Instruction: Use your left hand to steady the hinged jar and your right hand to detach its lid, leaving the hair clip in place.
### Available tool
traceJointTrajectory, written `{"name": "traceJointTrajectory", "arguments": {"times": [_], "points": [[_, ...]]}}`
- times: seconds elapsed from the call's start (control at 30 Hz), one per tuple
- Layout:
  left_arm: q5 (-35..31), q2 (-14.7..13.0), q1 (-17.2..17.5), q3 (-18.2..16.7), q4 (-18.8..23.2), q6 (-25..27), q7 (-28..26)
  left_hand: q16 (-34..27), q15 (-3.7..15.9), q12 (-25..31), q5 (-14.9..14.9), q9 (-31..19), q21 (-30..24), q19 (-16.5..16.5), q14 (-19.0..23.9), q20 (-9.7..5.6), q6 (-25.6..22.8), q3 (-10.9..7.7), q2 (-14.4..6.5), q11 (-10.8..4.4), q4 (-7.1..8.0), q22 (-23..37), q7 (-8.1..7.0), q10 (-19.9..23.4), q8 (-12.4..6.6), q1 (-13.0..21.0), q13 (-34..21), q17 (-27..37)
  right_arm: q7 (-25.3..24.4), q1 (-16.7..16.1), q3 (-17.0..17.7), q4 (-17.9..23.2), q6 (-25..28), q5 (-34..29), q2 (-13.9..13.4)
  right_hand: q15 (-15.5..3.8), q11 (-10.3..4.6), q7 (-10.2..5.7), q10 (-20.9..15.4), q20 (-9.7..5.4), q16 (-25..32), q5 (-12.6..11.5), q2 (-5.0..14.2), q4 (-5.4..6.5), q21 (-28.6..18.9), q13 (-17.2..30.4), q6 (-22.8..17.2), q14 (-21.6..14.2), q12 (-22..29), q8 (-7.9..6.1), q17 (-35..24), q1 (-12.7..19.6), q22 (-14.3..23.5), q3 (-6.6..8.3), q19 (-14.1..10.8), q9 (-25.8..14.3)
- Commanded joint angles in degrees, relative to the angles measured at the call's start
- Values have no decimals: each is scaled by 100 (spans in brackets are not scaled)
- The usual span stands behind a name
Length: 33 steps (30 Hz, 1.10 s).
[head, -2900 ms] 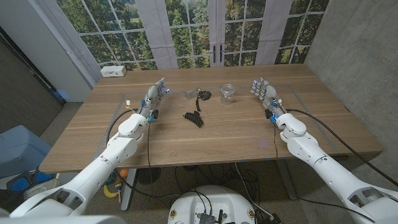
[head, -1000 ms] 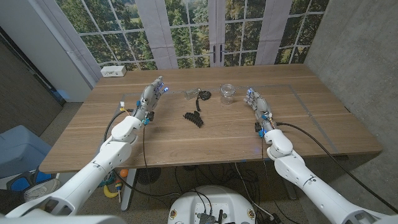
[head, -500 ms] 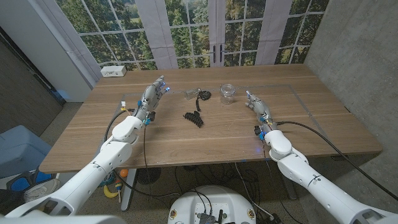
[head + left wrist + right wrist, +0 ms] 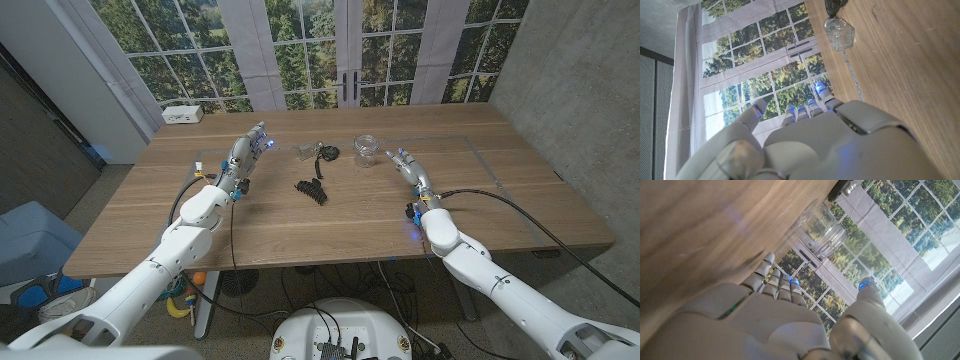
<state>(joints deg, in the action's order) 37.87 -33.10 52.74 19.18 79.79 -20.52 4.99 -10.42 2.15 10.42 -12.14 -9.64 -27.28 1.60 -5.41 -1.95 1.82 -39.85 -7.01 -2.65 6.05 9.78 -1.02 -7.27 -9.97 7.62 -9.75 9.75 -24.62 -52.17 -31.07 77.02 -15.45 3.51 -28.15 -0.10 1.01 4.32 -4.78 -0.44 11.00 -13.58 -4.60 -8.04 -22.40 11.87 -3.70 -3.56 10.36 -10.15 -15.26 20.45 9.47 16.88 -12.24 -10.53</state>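
The clear glass jar (image 4: 367,149) stands upright at the far middle of the table, with no lid on it (image 4: 820,227). To its left lies a small clear glass piece (image 4: 305,150) beside a tangle of dark wire (image 4: 325,153); the glass piece (image 4: 839,34) also appears in the left wrist view. The black hair clip (image 4: 311,190) lies nearer me, between the hands. My left hand (image 4: 245,155) hovers left of the glass piece, fingers stretched out and holding nothing (image 4: 805,140). My right hand (image 4: 407,165) is just right of the jar, fingers extended toward it, not touching (image 4: 765,325).
A white power strip (image 4: 183,114) sits at the table's far left corner. Windows run behind the far edge. A blue bin (image 4: 30,240) stands on the floor to the left. Bare wood lies between the clip and the near edge.
My right hand has slid left and forward, nearing the jar's right side. The left hand has barely moved in the last second. Jar, glass piece and clip lie as before.
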Motion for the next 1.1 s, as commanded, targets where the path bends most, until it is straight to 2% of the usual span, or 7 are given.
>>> {"name": "traceJointTrajectory", "arguments": {"times": [0.03,0.27,0.37,0.5,0.67,0.8,1.1], "points": [[48,6,-37,-12,-79,11,58,-18,34,59,-32,-17,8,-36,40,-70,-7,6,-217,-6,-29,4,5,27,-38,-33,-24,8,-516,266,-306,-157,409,-790,32,-14,-26,16,83,33,15,-77,-112,-109,30,12,90,44,24,-32,28,211,21,-9,-121,-36],[61,2,-49,-14,-100,8,92,-17,34,61,-33,-18,21,-50,47,-67,-9,2,-221,1,-33,5,15,40,-37,-45,-24,9,-824,388,-483,-277,524,-1169,75,-85,-101,-57,98,27,34,-177,-288,-197,108,23,118,64,72,-95,101,549,28,-46,-197,-49],[69,7,-51,-15,-108,6,99,-19,31,60,-33,-19,25,-53,55,-62,-9,1,-222,3,-33,5,16,39,-37,-50,-24,10,-865,465,-542,-394,455,-1228,104,-112,-115,-71,88,-138,50,-224,-340,-201,134,30,109,50,93,-118,134,713,32,-64,-268,-54],[78,6,-47,-15,-110,10,107,-19,27,62,-34,-19,31,-63,62,-59,-11,-1,-224,4,-34,5,21,47,-38,-58,-25,10,-902,586,-609,-582,414,-1268,172,-149,-139,-94,54,-247,62,-255,-347,-193,150,33,96,35,114,-131,153,813,33,-69,-315,-56],[82,3,-25,-27,-95,1,92,-19,29,61,-36,-20,41,-72,71,-54,-18,-3,-228,4,-33,6,29,52,-40,-69,-25,11,-916,737,-703,-745,481,-1333,239,-186,-178,-129,47,-280,75,-292,-366,-186,196,39,82,16,124,-143,178,941,35,-84,-313,-59],[88,-5,-12,-33,-79,3,93,-21,21,63,-37,-21,49,-84,81,-47,-22,-6,-233,16,-31,7,44,62,-40,-79,-26,13,-960,841,-783,-806,643,-1417,295,-187,-201,-144,38,-232,85,-320,-404,-188,227,46,83,6,133,-149,192,1051,39,-108,-326,-64],[87,-17,18,-51,-44,-24,82,-20,10,64,-41,-22,62,-103,93,-35,-19,-13,-244,23,-27,8,53,72,-38,-96,-27,14,-926,1027,-873,-974,845,-1368,384,-136,-183,-74,75,-181,113,-356,-422,-147,280,64,118,1,131,-144,177,1140,46,-157,-322,-73]]}}
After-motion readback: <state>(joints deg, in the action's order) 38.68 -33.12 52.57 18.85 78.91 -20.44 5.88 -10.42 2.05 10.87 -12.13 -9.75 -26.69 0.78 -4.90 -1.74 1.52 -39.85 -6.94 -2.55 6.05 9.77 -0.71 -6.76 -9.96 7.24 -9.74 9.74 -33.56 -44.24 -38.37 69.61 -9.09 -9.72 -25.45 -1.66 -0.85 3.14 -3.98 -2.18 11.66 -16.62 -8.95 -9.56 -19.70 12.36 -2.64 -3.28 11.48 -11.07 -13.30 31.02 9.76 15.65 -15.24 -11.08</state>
